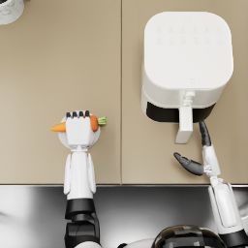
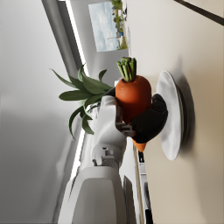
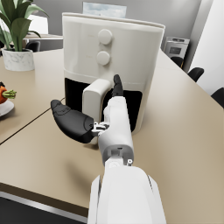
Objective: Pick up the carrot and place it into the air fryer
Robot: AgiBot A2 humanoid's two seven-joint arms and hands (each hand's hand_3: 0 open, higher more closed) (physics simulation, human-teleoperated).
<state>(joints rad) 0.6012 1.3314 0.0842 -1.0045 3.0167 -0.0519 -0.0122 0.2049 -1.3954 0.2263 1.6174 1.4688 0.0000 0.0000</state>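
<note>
at left centre our left hand [image 1: 79, 130] has its fingers clamped on the carrot [image 1: 94, 122] over its plate [image 2: 170, 116], our right hand [image 1: 199, 154] spread empty by the air fryer [image 1: 186, 58], so transfer remains.

Left hand [image 1: 79, 128] fingers curled, gripping; right hand [image 1: 201, 154] spread, holding nothing.
</note>
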